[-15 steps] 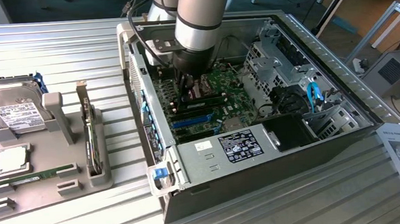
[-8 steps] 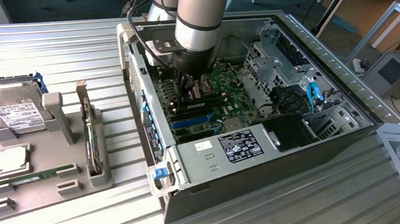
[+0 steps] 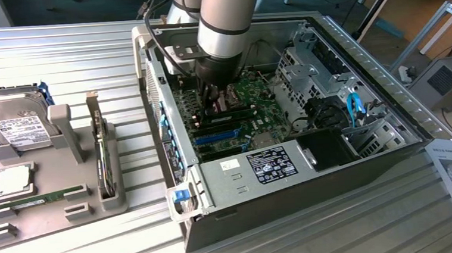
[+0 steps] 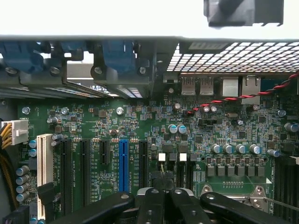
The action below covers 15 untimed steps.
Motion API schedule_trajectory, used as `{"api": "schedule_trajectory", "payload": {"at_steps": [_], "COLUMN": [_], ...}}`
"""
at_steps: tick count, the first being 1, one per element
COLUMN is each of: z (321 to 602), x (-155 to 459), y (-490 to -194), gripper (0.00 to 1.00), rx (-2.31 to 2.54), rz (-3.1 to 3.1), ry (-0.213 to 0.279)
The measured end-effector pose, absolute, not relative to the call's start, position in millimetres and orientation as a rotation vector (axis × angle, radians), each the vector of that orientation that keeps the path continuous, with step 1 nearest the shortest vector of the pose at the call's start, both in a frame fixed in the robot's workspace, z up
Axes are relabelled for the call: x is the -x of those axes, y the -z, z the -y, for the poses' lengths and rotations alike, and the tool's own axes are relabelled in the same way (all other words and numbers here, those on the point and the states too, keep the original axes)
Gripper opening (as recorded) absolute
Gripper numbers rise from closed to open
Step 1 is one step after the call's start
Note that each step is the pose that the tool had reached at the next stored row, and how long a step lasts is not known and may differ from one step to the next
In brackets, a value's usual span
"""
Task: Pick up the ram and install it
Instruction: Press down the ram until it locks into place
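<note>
The pincer [image 3: 217,96] hangs low inside the open computer case [image 3: 382,74], over the motherboard [image 4: 140,126]; it grips nothing. The ram [image 3: 36,200] lies well apart toward the exterior view's left, flat in the tray [image 3: 88,210] on the tabletop [image 3: 70,54], its long axis crosswise.

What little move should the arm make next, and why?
Probably lift straight out of the open computer case: the claw hangs low over the green motherboard, while a long thin green ram stick lies in the grey plastic tray at the exterior view's left.
</note>
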<state>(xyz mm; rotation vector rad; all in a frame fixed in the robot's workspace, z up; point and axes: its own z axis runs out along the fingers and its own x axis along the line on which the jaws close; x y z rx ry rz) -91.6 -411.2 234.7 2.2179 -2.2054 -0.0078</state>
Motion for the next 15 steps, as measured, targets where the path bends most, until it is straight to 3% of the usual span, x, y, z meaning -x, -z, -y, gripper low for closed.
{"api": "schedule_trajectory", "payload": {"at_steps": [15], "z": [411.5], "x": [91.6], "y": [-231.1], "gripper": [0.11], "rx": [-2.218], "rz": [2.205], "ry": [0.008]}}
